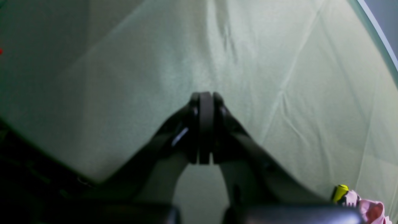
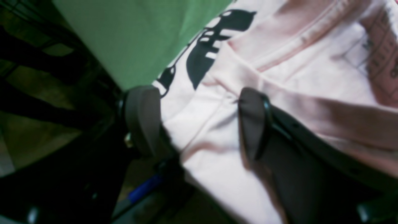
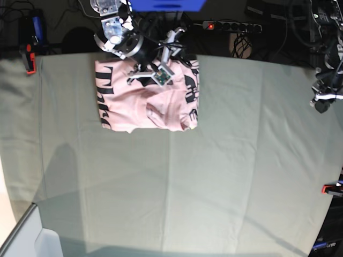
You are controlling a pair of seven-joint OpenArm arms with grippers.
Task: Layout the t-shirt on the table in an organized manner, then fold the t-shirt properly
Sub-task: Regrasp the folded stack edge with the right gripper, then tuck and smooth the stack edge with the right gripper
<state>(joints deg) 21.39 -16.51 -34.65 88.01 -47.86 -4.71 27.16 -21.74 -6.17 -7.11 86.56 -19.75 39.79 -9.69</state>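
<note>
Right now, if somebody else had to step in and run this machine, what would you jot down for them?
Left claw: shut, holding nothing, hanging above bare table cloth at the side.
Right claw: open, jaws straddling the t-shirt fabric near its neckline, not clamped on it.
T-shirt: at the far edge of the table, bunched into a rough rectangle with folds and lettering showing at both sides.
Done: shirt gathered into a compact shape, but lumpy.
Left: judge whether it is neat enough; probably smooth or refold it.

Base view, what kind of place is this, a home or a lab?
Probably a robotics lab or workshop: a cloth-covered table held by red clamps, a power strip and tangled cables behind it, and a pink t-shirt laid out for practice.
</note>
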